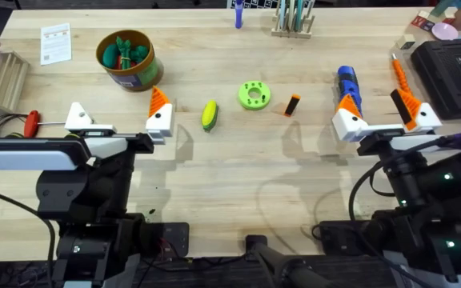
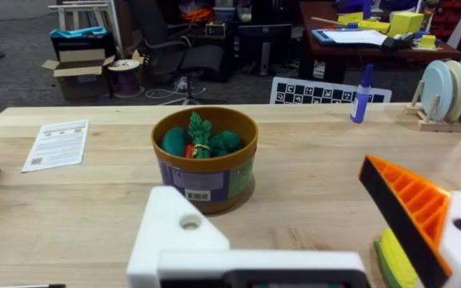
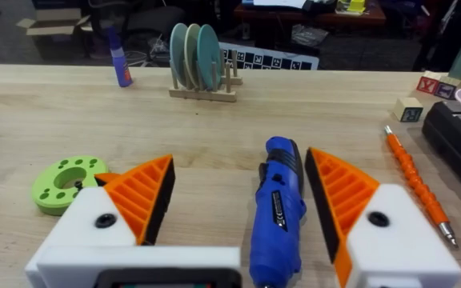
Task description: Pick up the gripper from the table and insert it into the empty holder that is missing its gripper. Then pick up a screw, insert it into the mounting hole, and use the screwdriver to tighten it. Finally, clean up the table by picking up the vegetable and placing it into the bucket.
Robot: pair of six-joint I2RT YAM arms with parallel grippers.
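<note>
Both jaws stand wide and hold nothing, so I think the first step is not begun: the small orange wedge-shaped plastic gripper (image 1: 292, 105) lies mid-table, and the left gripper's (image 1: 120, 122) bare white holder (image 1: 78, 117) needs it.

The light wooden surface (image 2: 86, 208) stands in a cluttered workroom. Behind it there is a grey floor (image 2: 22, 60), an open cardboard box (image 2: 78, 68), a black office chair (image 2: 170, 44) and a dark wooden desk (image 2: 374, 48) with papers.
</note>
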